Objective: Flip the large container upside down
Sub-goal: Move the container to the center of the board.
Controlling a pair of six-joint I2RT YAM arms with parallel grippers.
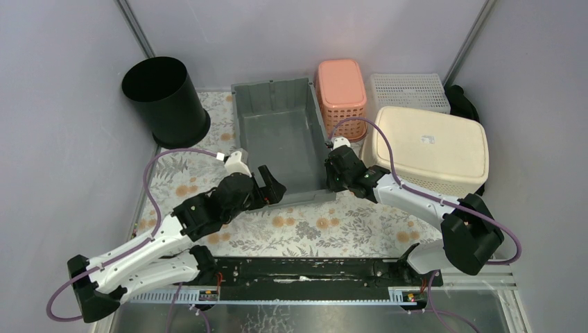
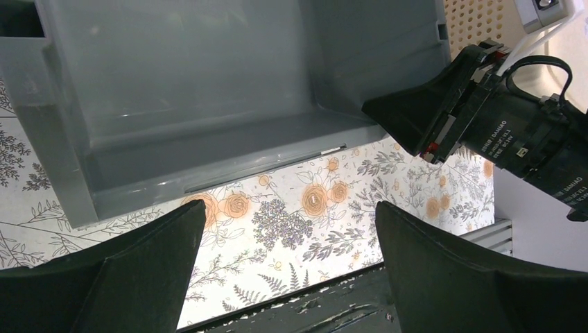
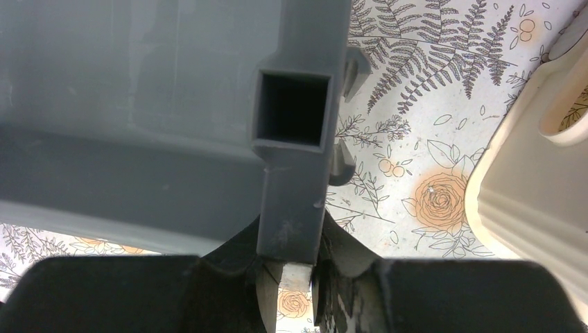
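UPRIGHT, FLIP NOT YET BEGUN: A large open-topped grey plastic bin [image 1: 277, 139] sits mouth-up at the centre of the floral-patterned tabletop [image 1: 312, 222], with two robot arms at its near wall. The right gripper [image 3: 291, 253] has its jaws clamped on the bin's near right corner post, which the wrist view shows pinched between the black fingers. The left gripper [image 2: 290, 215] hangs just off the near left corner, jaws wide apart and touching nothing, with the bin's rim ahead of them.

The hold looks thin for the job. A single narrow corner carries the whole grip, so lifting from there alone could let the bin twist in the jaws or slip free and drop back upright. Much appears to depend on the left jaws catching the rim squarely.

Room is also tight. A salmon-pink slatted plastic basket [image 1: 342, 94] stands just beside the bin's far right corner. A cream plastic tub [image 1: 430, 149], bottom up, lies near its right wall. A swinging bin could knock either one, or foul the right arm.
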